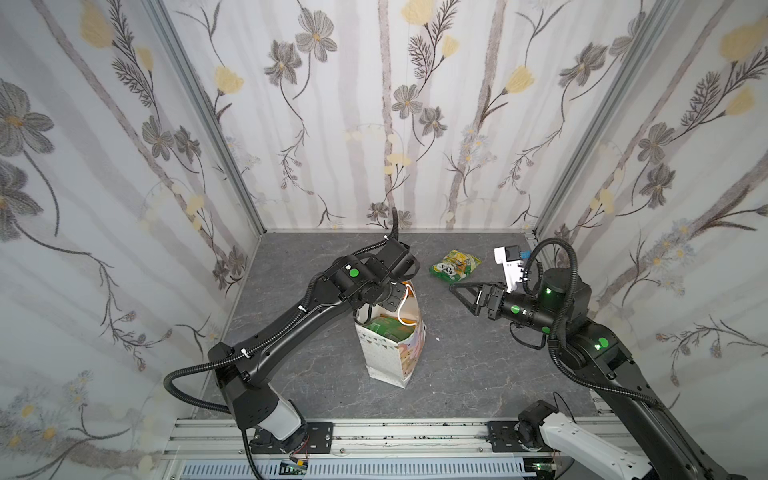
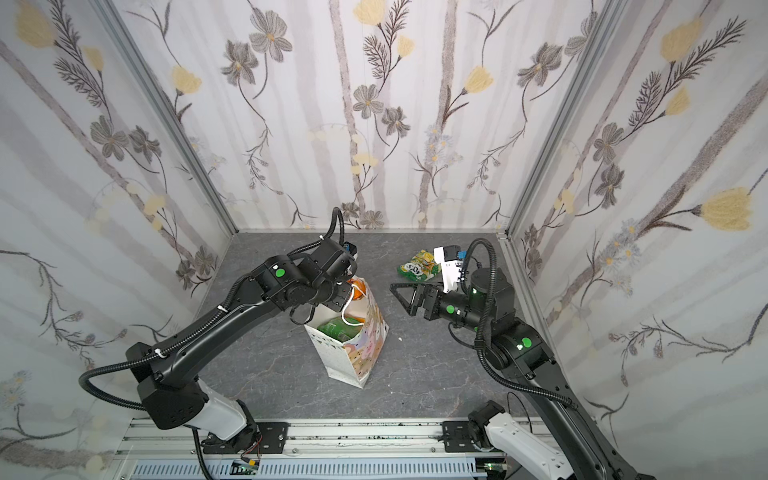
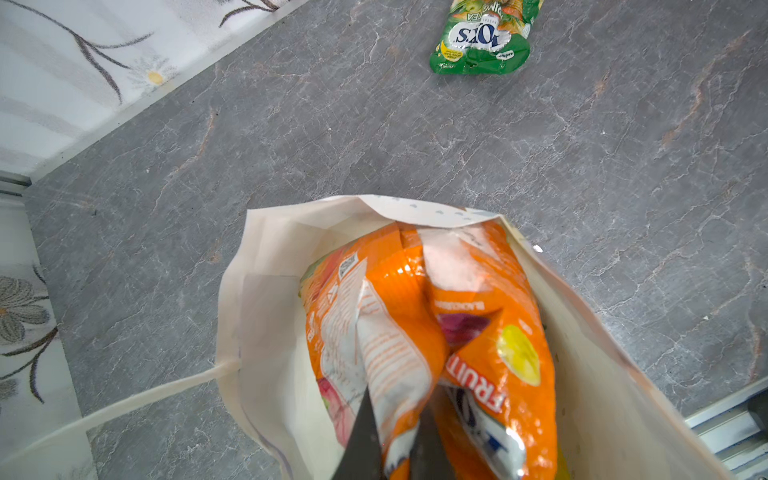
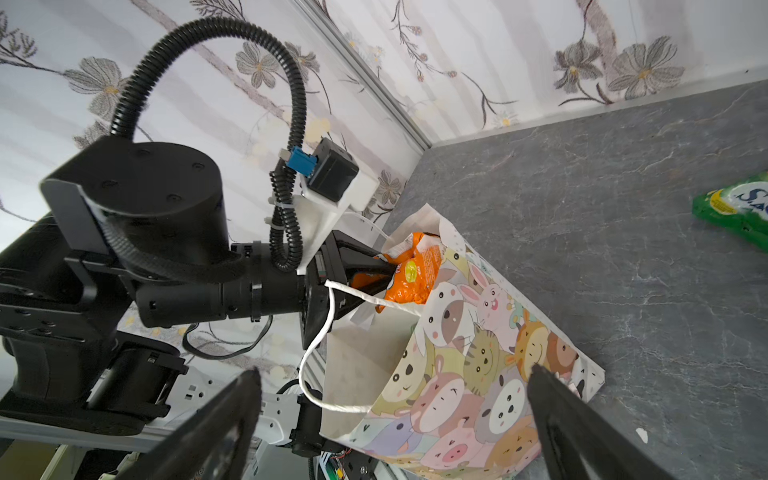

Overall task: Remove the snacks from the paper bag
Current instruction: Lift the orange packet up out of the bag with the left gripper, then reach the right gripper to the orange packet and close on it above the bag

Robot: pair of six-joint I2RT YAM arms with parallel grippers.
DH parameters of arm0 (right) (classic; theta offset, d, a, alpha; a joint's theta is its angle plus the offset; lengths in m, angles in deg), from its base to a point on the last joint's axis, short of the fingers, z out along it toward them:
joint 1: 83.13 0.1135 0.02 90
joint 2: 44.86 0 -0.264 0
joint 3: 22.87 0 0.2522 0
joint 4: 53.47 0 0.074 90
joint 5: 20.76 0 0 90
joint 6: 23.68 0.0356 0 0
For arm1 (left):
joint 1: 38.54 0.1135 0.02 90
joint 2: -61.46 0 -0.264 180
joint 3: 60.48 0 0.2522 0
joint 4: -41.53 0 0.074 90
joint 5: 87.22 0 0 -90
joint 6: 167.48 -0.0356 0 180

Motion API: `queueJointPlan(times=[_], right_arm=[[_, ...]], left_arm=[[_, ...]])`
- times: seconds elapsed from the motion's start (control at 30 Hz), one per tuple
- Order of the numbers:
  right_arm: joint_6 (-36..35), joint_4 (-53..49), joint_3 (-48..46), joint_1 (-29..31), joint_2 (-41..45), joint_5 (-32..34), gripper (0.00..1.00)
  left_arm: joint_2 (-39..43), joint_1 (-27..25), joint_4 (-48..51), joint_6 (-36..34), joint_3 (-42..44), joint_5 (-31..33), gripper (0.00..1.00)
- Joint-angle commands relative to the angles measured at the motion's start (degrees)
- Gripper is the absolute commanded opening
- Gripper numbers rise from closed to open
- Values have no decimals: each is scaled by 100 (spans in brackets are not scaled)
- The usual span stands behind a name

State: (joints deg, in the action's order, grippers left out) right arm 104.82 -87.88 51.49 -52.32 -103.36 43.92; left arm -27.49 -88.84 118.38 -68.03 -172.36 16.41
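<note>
The white paper bag (image 1: 388,357) (image 2: 347,357) stands upright mid-table, its cartoon animal face (image 4: 478,374) turned toward the right arm. My left gripper (image 3: 397,401) (image 1: 399,297) (image 2: 347,291) is at the bag's mouth, shut on the top of an orange snack packet (image 3: 415,311) (image 4: 415,270) that sticks out above the rim. A green packet (image 1: 390,328) (image 2: 340,328) lies deeper inside the bag. Another green snack packet (image 1: 455,264) (image 2: 417,266) (image 3: 482,41) lies on the table behind the bag. My right gripper (image 1: 462,300) (image 2: 401,300) (image 4: 392,372) hovers to the bag's right, open and holding nothing.
A white cord handle (image 4: 328,324) loops out of the bag beside the left gripper. Floral walls close in the grey stone-look table (image 1: 478,374) on three sides. A metal rail (image 1: 395,436) runs along the front edge.
</note>
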Motion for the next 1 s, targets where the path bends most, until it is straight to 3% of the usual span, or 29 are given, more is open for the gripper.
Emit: queueJointPlan(times=[0.0,0.27,0.4,0.53,0.7,0.83,0.97], right_arm=[[108,774,-121,119,-168,-78,99],[486,1035,394,144,-1215,178,88],[511,1010,630,142,-1461,266,87],[473,1083,697,140,-1672,-85,86],[-257,631,842,144,-1979,-501,80],[-826,201,1049,137,-2218,-763,79],[-915,80,1160,161,-2465,-835,76]], left_arm=[[123,-4,-481,-120,198,217,0],[1196,-58,-2666,-1085,1524,-94,0],[1378,-111,-3122,-1647,1841,-98,0],[1465,-210,-3595,-2287,2121,125,0],[1623,-278,-4081,-2996,2388,415,0],[1652,-278,-4266,-3064,2425,261,0],[1652,-278,-4422,-2944,2480,116,0]])
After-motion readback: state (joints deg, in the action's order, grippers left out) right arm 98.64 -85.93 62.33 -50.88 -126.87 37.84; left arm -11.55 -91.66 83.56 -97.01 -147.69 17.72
